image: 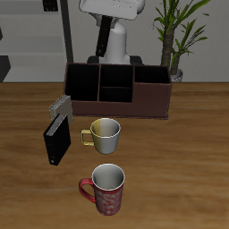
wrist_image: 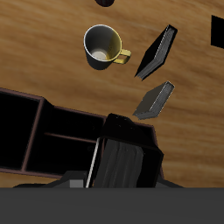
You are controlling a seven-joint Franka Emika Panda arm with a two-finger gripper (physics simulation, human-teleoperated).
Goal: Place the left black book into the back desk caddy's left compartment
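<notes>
The back desk caddy (image: 150,98) stands at the table's back, maroon and black, open-topped. Its left compartment (image: 82,82), the tall black-walled end bay, also shows in the wrist view (wrist_image: 128,154). Two books are beside that end. One, light grey, leans by the caddy's corner (image: 60,107) (wrist_image: 155,100). The other, black, stands nearer the table's front edge (image: 56,141) (wrist_image: 157,52). They sit almost in line. The robot arm (image: 114,16) shows, high behind the caddy, with a black book in its gripper. My gripper's fingers are partly visible, and it is well above everything.
A cream mug with a yellow handle (image: 105,133) (wrist_image: 103,45) stands in front of the caddy. A red patterned mug (image: 106,188) is nearer the front edge. A potted plant (image: 176,36) stands behind the caddy. A dark object (wrist_image: 216,31) is cut off at the wrist view's edge.
</notes>
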